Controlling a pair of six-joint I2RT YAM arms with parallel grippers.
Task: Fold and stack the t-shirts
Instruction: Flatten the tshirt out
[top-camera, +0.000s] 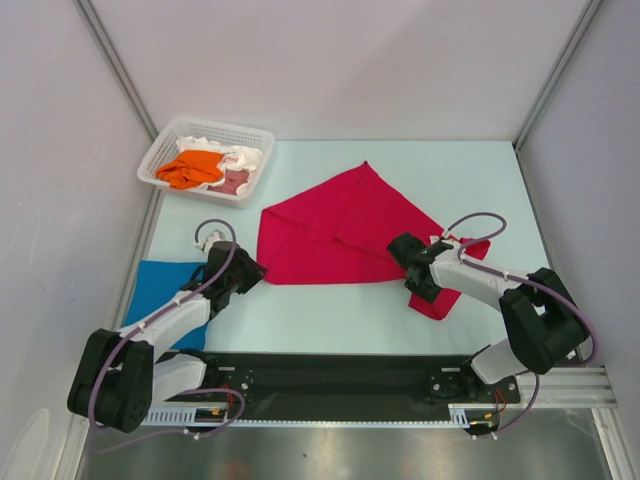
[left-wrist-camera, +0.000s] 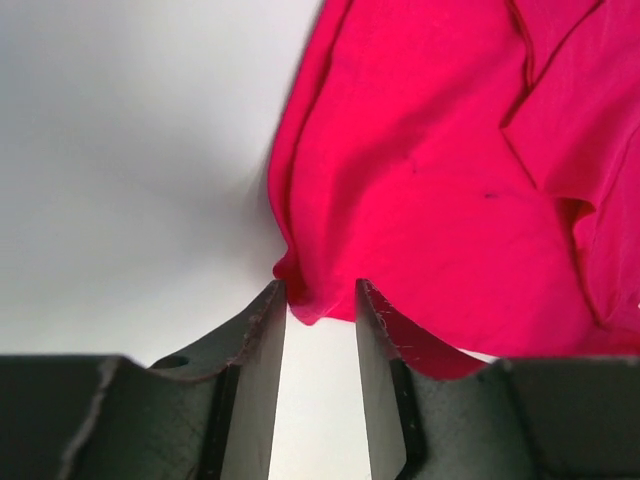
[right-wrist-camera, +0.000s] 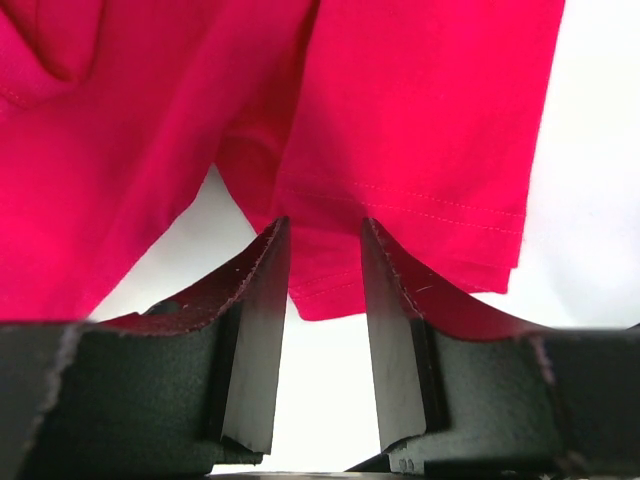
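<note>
Crimson cloth takes up the middle of the counter (top-camera: 330, 315): the large red t-shirt (top-camera: 340, 225) is spread flat there, partly folded over itself into a rough triangle whose point is turned toward the far edge. One flap of it reaches toward the right near side and is partly covered by the right arm.

The left hand (top-camera: 255, 272) is set at the shirt's near left corner. In the left wrist view its two fingers are parted with a clear gap, and the cloth corner lies just at their tips; nothing is gripped.

The right hand (top-camera: 402, 255) is placed over the shirt's right side. Its fingers are likewise parted part-way, and a stitched hem is seen between and just beyond the tips. The cloth is not pinched.

A bright blue t-shirt (top-camera: 165, 285) is laid flat near the left edge, partly under the left arm and apart from the red one.

At the far left corner a white lattice basket (top-camera: 152, 165) is seen, in which an orange t-shirt (top-camera: 195, 167), a white one (top-camera: 212, 146) and a dusty-pink one (top-camera: 236, 181) are bundled together.
</note>
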